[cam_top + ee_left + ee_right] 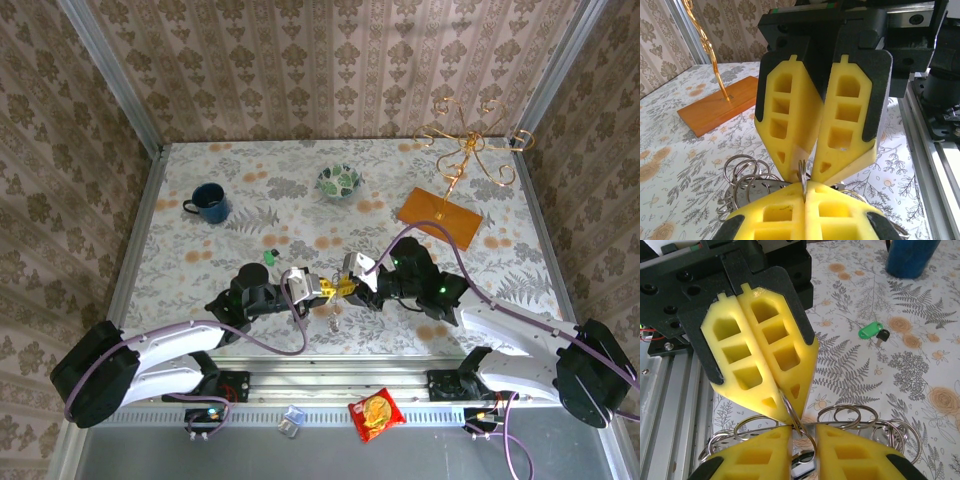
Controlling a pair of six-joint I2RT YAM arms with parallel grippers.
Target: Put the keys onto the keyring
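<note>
The keys, with a bright green head (270,257) (870,330), lie flat on the table behind and to the left of both grippers, touched by nothing. My left gripper (325,289) (805,187) is shut on a thin silver keyring (802,172) (790,407), holding it upright by its edge. My right gripper (347,287) (806,440) faces it tip to tip. Its jaws stand a little apart, with the ring's lower arc in the gap between them. A bunch of further split rings (742,175) (865,415) hangs on a grey metal piece beside the fingertips.
At the back left stands a blue mug (208,203) (912,257), with a patterned bowl (340,181) at the back centre. An orange board (440,213) (715,107) with a gold wire stand (465,150) is at the back right. A red snack packet (376,413) lies below the table's near edge.
</note>
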